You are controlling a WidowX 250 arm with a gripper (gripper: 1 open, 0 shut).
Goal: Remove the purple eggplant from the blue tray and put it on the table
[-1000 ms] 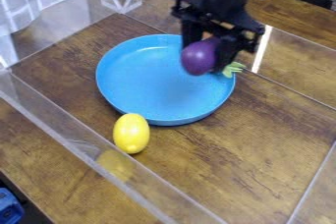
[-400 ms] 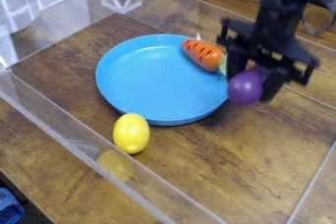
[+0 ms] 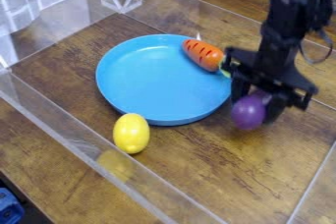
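My gripper [image 3: 260, 101] is shut on the purple eggplant [image 3: 250, 113], a glossy dark-purple oblong. It hangs low over the brown wood table [image 3: 184, 169], just right of the blue tray [image 3: 151, 81] and outside its rim. I cannot tell whether the eggplant touches the wood. The black arm rises from the gripper toward the upper right. The tray's inside is bare blue except for the carrot at its far right.
An orange carrot [image 3: 203, 53] with a green top rests on the tray's far right rim. A yellow lemon [image 3: 130, 132] lies on the table in front of the tray. Clear acrylic walls [image 3: 53, 110] edge the table at the left and front.
The gripper has carried the eggplant from above the tray's right side out past the rim and lower toward the table. This uncovered the carrot.
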